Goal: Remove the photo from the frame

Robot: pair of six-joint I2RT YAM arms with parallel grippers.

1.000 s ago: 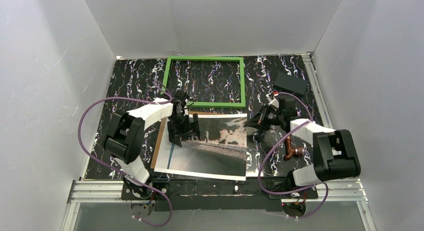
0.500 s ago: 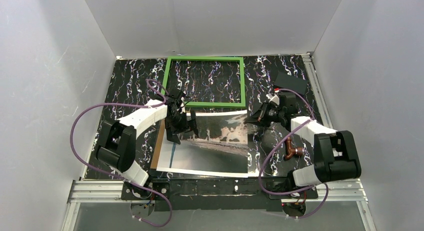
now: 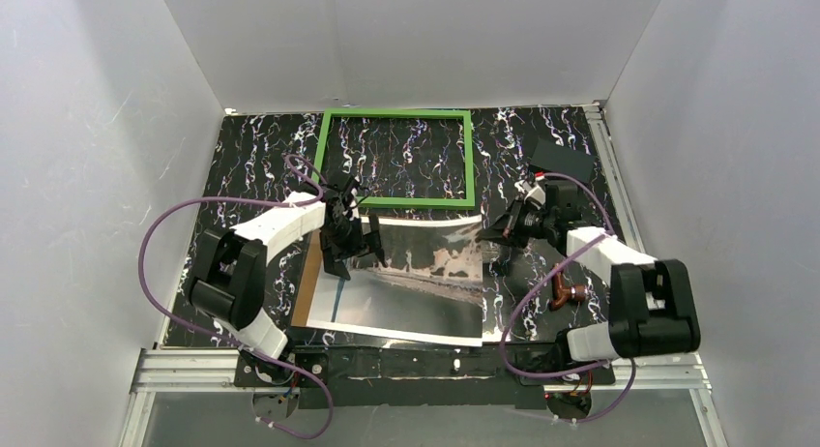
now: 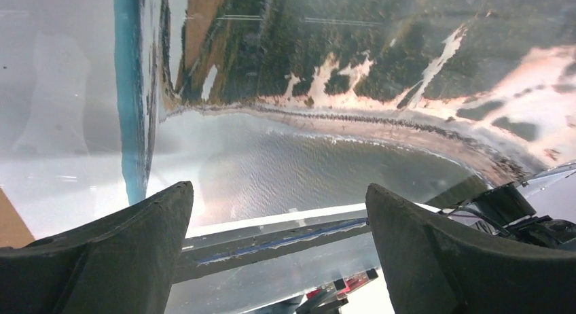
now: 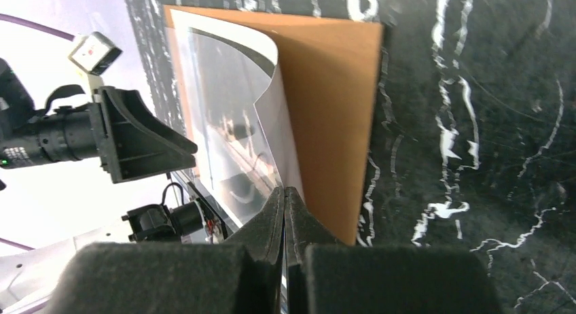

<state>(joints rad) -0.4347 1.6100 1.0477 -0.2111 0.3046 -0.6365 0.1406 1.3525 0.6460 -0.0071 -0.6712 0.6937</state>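
Overhead, black marbled counter [image 3: 251, 166] sat inside white walls [image 3: 406, 41]; right claw [image 5: 284, 192] clamped photo [image 3: 406, 297], left claw [image 4: 278, 192] gaped empty; photo had shifted rightward, baring more backing panel [image 3: 308, 290].

Marbled table [image 3: 251, 157] — w/ green frame [image 3: 396, 113], brown backing panel [image 5: 333, 110], blk card [image 3: 561, 160], copper fitting [image 3: 564, 292].

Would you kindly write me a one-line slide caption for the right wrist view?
Right gripper pinches the photo by its edge, curling it off the brown backing panel.
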